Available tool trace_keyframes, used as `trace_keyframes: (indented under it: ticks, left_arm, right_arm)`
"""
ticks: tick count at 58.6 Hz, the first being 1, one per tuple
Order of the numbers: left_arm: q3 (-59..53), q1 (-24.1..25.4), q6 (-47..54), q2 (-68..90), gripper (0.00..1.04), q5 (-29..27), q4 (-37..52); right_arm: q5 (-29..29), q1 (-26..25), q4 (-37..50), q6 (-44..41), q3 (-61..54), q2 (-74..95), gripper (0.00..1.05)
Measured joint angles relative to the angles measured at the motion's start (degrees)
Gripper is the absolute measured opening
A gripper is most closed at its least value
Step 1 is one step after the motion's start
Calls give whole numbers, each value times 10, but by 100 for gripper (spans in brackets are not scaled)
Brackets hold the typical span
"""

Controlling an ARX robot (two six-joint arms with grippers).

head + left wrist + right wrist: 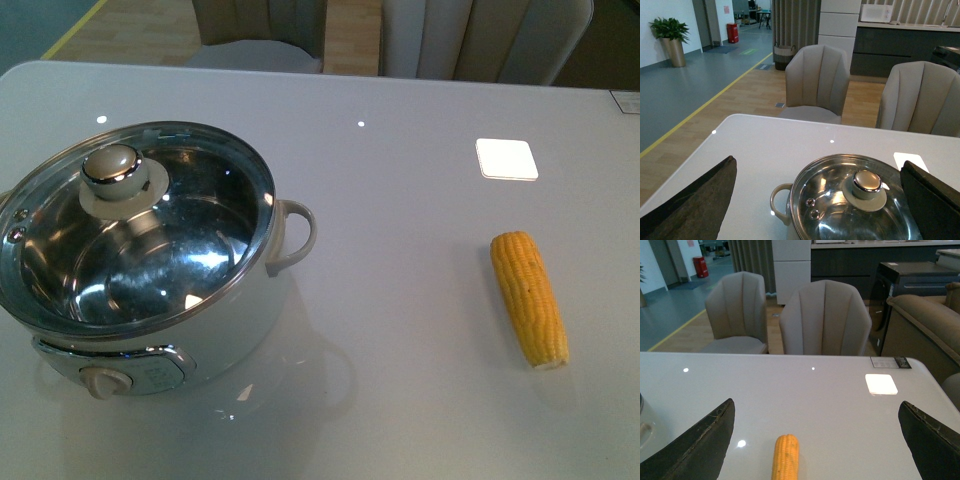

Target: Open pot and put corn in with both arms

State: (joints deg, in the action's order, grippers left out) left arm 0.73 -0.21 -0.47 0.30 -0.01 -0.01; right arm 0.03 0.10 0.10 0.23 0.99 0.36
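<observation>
The white pot (250, 310) stands at the left of the table with its glass lid (140, 235) on and the lid's knob (115, 168) on top. The yellow corn (528, 297) lies on the table at the right. Neither arm shows in the front view. In the left wrist view my left gripper (820, 200) is open, its fingers wide apart above the pot (782, 197), whose lid knob (866, 181) lies between them. In the right wrist view my right gripper (822, 440) is open above the table, with the corn (785, 456) between its fingers.
The white table (400, 180) reflects a bright square of light (506, 158). Beige chairs (480, 40) stand at the table's far edge. A label (627, 101) lies at the far right corner.
</observation>
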Motion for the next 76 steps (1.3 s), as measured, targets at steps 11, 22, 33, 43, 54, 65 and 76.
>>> trace_keyframes:
  ticks: [11, 22, 33, 43, 54, 65, 76]
  left_arm:
    - [0, 0, 0, 0, 98, 0, 0]
    - [0, 0, 0, 0, 98, 0, 0]
    - [0, 0, 0, 0, 98, -1, 0]
    - [84, -71, -16, 176, 98, -159, -103]
    - [152, -85, -17, 393, 98, -133, 102]
    - [218, -107, -7, 684, 98, -126, 332]
    - [270, -137, 8, 878, 98, -109, 455]
  right_arm:
    - [0, 0, 0, 0, 0, 0, 96]
    - [0, 0, 0, 0, 0, 0, 96]
    - [0, 0, 0, 0, 0, 0, 96]
    - [1, 0, 0, 0, 0, 0, 96]
    - [0, 0, 0, 0, 0, 0, 96]
    - [0, 0, 0, 0, 0, 0, 96]
    - [1, 0, 0, 0, 0, 0, 96]
